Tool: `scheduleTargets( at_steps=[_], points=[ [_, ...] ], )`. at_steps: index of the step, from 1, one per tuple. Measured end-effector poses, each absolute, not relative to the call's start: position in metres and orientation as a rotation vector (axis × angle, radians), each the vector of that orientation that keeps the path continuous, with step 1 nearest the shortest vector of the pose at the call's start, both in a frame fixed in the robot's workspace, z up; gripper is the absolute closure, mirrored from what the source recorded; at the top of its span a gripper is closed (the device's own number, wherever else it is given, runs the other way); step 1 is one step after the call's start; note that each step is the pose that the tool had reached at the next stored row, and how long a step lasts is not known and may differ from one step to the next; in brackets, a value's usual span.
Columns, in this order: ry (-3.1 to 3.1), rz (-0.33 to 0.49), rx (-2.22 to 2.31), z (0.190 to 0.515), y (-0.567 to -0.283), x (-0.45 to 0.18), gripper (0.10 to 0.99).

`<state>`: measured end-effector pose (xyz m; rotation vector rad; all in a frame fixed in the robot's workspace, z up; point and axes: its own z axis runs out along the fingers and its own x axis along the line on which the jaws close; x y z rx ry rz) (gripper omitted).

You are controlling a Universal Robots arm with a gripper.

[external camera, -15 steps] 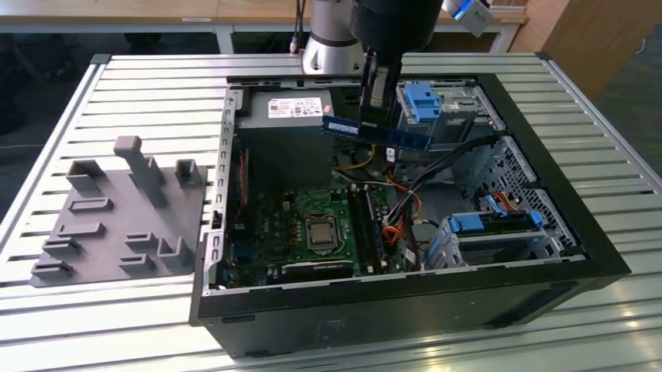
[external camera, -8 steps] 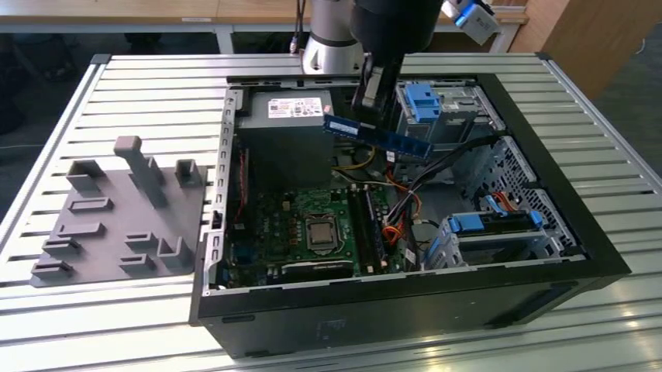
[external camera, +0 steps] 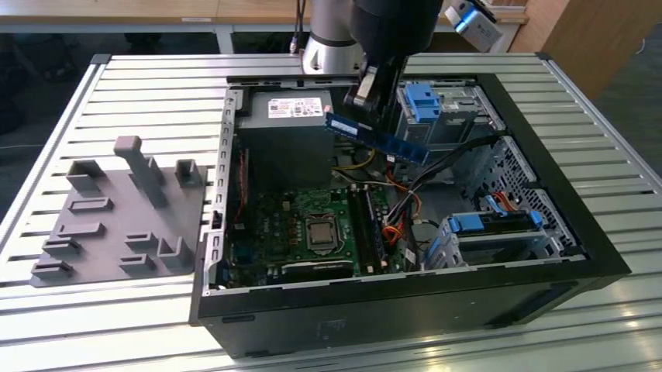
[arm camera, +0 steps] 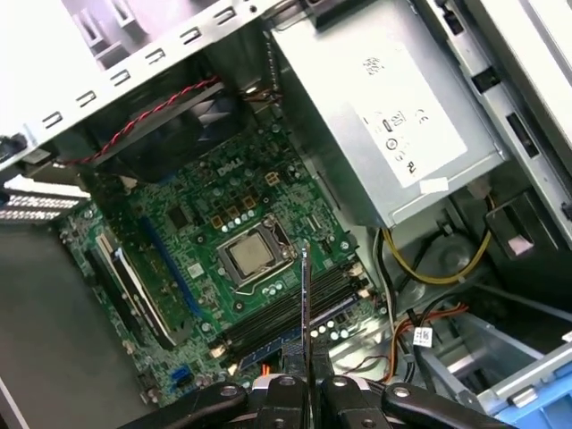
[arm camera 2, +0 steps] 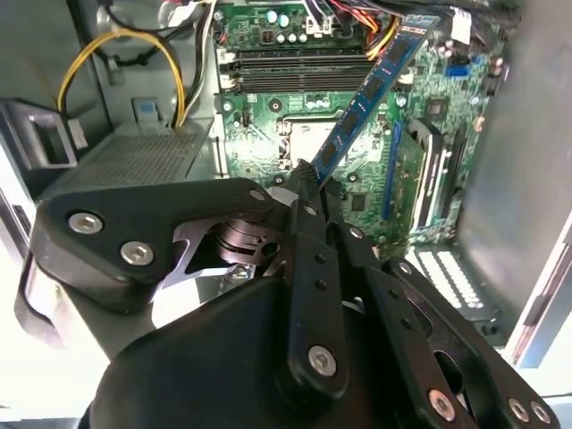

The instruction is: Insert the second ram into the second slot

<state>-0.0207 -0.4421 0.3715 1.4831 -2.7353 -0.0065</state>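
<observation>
Overhead, the gripper (external camera: 362, 98) has its jaws clamped on the middle of the second ram (external camera: 377, 138). The stick hangs tilted in the exterior view's upper middle, above the open computer case (external camera: 362, 310) and apart from the green motherboard (external camera: 294, 213).

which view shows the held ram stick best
The exterior view: the second ram shows nearly its whole length, side-on. The second wrist view shows it foreshortened, running away from the camera; the first wrist view shows its thin edge.
</observation>
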Motion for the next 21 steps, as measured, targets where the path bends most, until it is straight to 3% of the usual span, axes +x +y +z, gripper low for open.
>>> scheduleTargets(
  at_steps=[21],
  points=[
    [-2.954,0.000,0.965,0.3670,-0.4421,-0.0207,0.949]
  ],
)
